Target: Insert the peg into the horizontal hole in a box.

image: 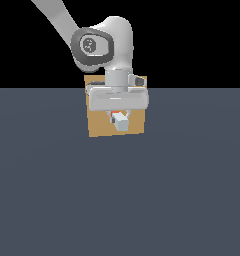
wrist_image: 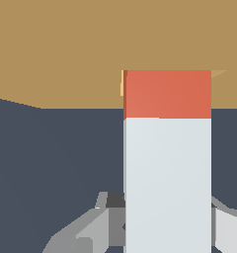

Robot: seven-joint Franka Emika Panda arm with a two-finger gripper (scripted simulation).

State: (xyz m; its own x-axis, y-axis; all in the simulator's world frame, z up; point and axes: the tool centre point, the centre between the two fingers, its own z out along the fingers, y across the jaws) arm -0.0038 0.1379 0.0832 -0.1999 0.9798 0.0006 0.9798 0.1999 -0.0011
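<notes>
Red-orange was what mattered at that instant: only a short band of the peg [wrist_image: 167,148] showed in that colour, and it ended right at the tan face of the box [wrist_image: 56,49], with a sliver of lighter orange from the horizontal hole [wrist_image: 122,83] peeking out beside its edge. I judged from that the red tip had gone in and the insertion was well under way, though how deep it sat I could not tell. The pale grey-white part ran back from the box toward me, held level above the dark counter [image: 120,200], and my end effector [image: 119,118] was clenched on it, one finger [wrist_image: 83,230] pressed to each side in the wrist view. In the exterior view the box stood upright just behind my end effector, with the pale end of the peg pointing at the camera in front of its middle. What remained, by my reckoning, was pushing the rest of the red part home; I was not done yet.
</notes>
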